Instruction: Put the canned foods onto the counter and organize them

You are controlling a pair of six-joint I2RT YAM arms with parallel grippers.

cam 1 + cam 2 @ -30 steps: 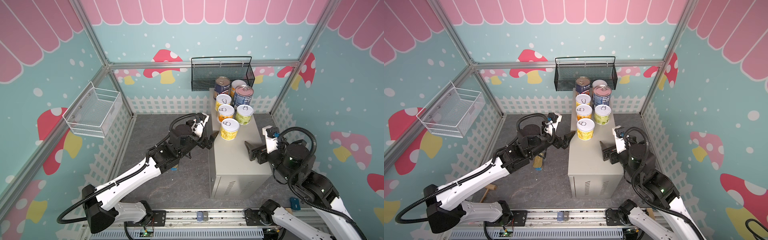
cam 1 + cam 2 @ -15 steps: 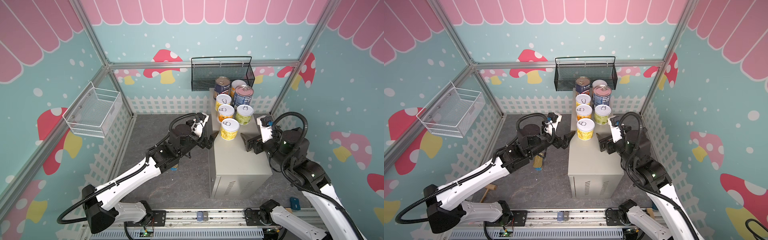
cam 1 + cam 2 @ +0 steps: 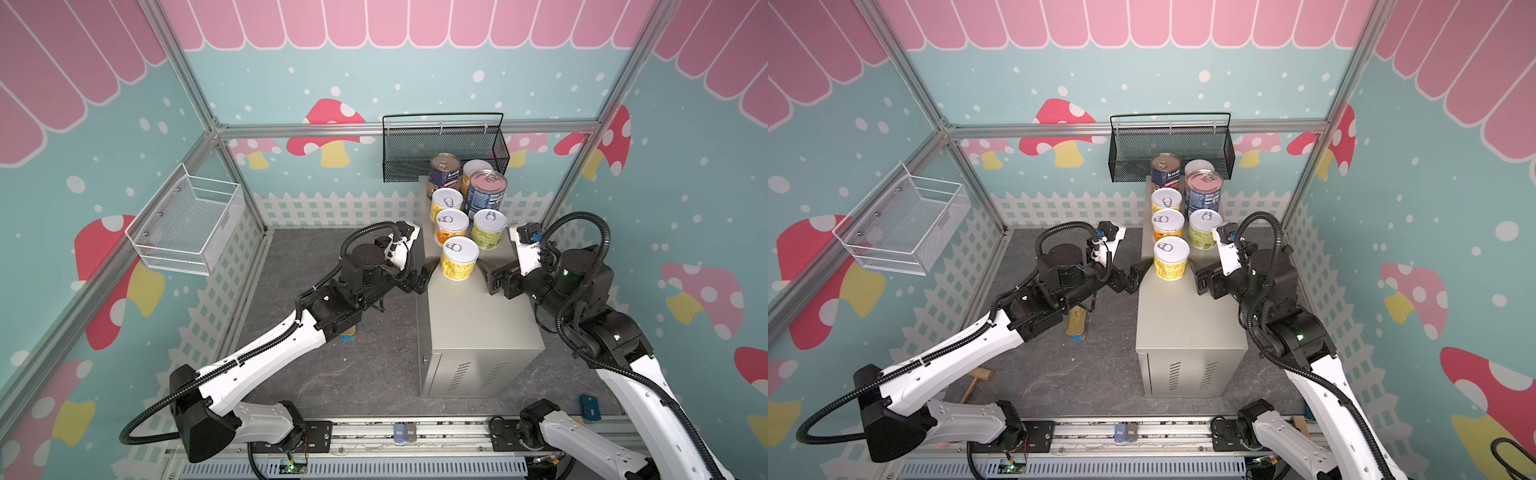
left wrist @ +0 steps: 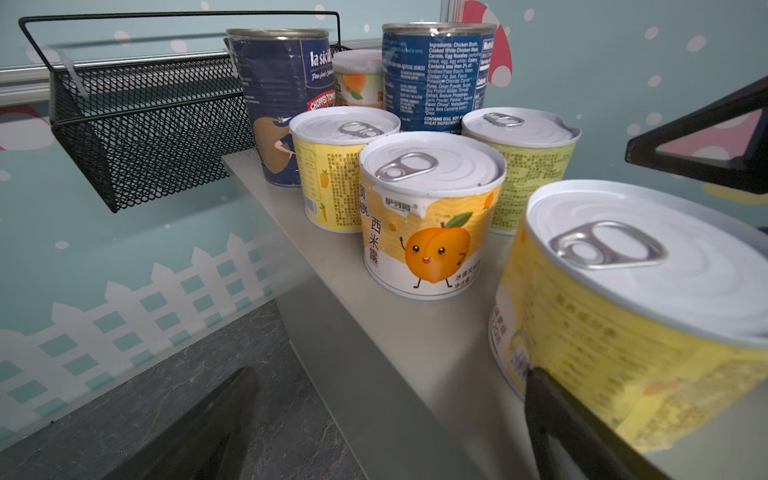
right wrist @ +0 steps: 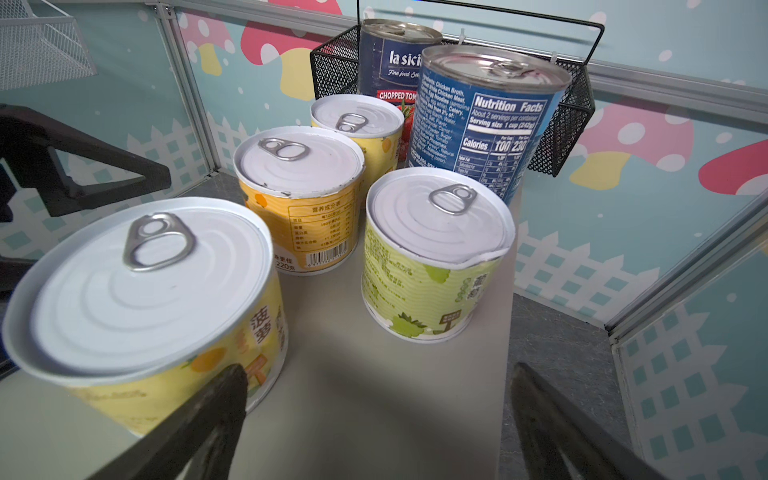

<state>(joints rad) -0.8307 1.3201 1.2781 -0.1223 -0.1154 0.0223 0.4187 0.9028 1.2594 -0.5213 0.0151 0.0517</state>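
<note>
Flanking nearest yellow can (image 3: 459,259): left pincer (image 3: 424,276), right pincer (image 3: 488,279) spread wide, empty.

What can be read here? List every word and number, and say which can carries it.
"la sici", "CHOPPED TOM", both partly hidden: tomato can.
"Nutrition Facts", "Serving size 1 cup (242g)", "Calories 100 230": soup can.
"Ingredients: Chicken Broth": soup can, in the left wrist view.
"西米露": peach can; "220克" by its barcode.
"菠萝": pineapple can.
Fine print on the green-labelled can: too small to read.
</note>
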